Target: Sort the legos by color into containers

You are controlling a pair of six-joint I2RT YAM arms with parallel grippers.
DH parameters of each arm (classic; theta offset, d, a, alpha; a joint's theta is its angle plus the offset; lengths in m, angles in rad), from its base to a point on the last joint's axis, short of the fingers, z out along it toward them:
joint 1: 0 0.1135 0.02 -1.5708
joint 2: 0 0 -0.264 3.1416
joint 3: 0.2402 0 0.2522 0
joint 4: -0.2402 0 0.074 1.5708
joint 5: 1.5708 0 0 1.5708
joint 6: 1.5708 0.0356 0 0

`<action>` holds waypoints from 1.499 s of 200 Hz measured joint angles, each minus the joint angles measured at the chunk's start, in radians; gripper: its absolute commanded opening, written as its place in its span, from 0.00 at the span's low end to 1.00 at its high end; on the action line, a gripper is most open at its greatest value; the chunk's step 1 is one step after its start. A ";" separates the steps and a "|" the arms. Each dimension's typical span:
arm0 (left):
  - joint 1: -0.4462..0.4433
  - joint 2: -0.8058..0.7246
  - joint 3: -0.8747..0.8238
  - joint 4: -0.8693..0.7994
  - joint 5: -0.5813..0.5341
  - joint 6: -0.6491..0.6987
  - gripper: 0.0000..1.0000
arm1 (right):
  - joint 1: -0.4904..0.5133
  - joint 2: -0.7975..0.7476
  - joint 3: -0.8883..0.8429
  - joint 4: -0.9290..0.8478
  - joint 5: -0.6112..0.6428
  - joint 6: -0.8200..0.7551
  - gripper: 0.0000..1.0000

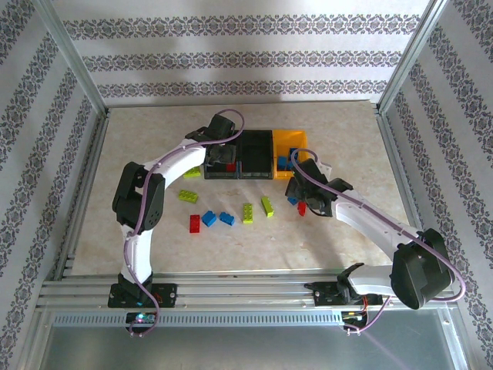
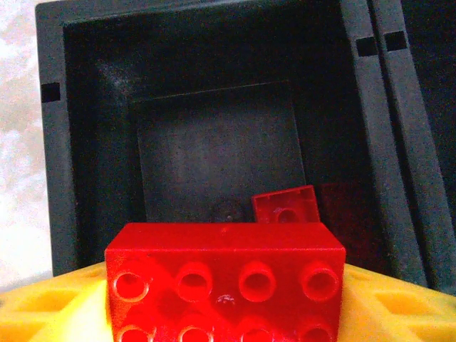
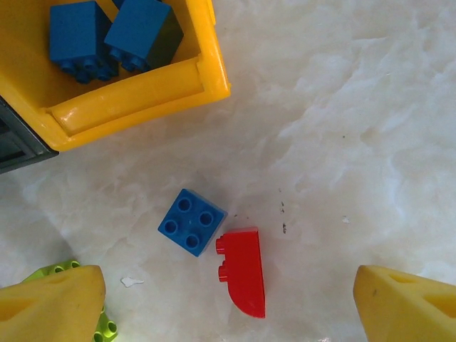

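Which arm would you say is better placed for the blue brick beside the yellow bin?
Right end effector: open, hanging above the blue brick; left end effector holds a red brick over a black bin.

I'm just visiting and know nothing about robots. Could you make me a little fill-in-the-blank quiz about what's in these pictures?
1. The brick between the left gripper's fingers is coloured ____.
2. It hangs over a bin whose colour is ____.
3. The yellow bin holds three bricks coloured ____.
4. On the table, between the right gripper's open fingers, a blue brick lies beside a sloped piece coloured ____.

Missing words: red; black; blue; red.
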 measured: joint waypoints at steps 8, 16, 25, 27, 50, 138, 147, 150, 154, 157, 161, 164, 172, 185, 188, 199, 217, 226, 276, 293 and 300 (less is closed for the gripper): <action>0.000 0.000 0.000 0.000 0.003 -0.002 0.76 | 0.000 0.000 0.000 0.000 0.000 0.000 0.90; -0.001 0.000 0.000 0.000 0.003 -0.005 0.77 | 0.000 0.000 0.000 0.000 0.000 0.000 0.90; -0.001 0.000 0.000 0.000 0.005 -0.010 0.78 | 0.000 0.001 0.000 0.000 0.000 0.000 0.89; -0.002 0.000 0.000 0.000 0.006 -0.010 0.78 | 0.000 0.001 0.000 0.000 0.000 0.000 0.89; -0.002 0.000 0.000 0.000 0.007 -0.018 0.78 | 0.006 0.003 0.000 0.000 -0.003 -0.001 0.86; -0.009 -0.183 -0.086 0.000 0.023 -0.072 0.95 | 0.164 0.109 0.048 -0.001 -0.051 -0.004 0.77; -0.010 -0.216 -0.105 0.003 0.019 -0.078 1.00 | 0.183 0.138 0.065 -0.001 -0.059 -0.004 0.76; -0.010 -0.227 -0.113 0.005 0.017 -0.077 1.00 | 0.192 0.151 0.073 0.000 -0.065 -0.005 0.76; -0.010 -0.243 -0.124 0.006 0.012 -0.083 1.00 | 0.200 0.165 0.080 0.000 -0.069 -0.005 0.75; -0.010 -0.254 -0.132 0.007 0.009 -0.084 1.00 | 0.206 0.176 0.087 0.000 -0.072 -0.005 0.75; -0.010 -0.266 -0.142 0.008 0.004 -0.085 1.00 | 0.214 0.192 0.095 0.000 -0.076 -0.007 0.74; -0.010 -0.278 -0.153 0.011 0.000 -0.087 1.00 | 0.220 0.203 0.101 0.000 -0.080 -0.008 0.74; -0.010 -0.304 -0.180 0.015 -0.011 -0.091 1.00 | 0.231 0.231 0.117 0.000 -0.089 -0.010 0.74; -0.010 -0.340 -0.223 0.022 -0.031 -0.098 1.00 | 0.244 0.277 0.139 0.003 -0.107 -0.017 0.73; -0.009 -0.348 -0.235 0.024 -0.037 -0.100 0.99 | 0.245 0.286 0.143 0.003 -0.111 -0.019 0.73; -0.009 -0.374 -0.275 0.035 -0.056 -0.106 1.00 | 0.249 0.318 0.159 0.004 -0.127 -0.025 0.72; -0.005 -0.419 -0.344 0.048 -0.085 -0.124 1.00 | 0.250 0.363 0.183 0.006 -0.147 -0.035 0.71; -0.003 -0.443 -0.381 0.058 -0.098 -0.135 1.00 | 0.250 0.384 0.195 0.007 -0.155 -0.038 0.70; 0.020 -0.607 -0.564 0.106 -0.142 -0.187 1.00 | 0.242 0.463 0.229 0.009 -0.189 -0.058 0.63; 0.035 -0.649 -0.612 0.117 -0.152 -0.207 1.00 | 0.231 0.476 0.229 0.008 -0.195 -0.065 0.58; 0.042 -0.662 -0.628 0.121 -0.154 -0.216 1.00 | 0.228 0.480 0.229 0.008 -0.198 -0.070 0.55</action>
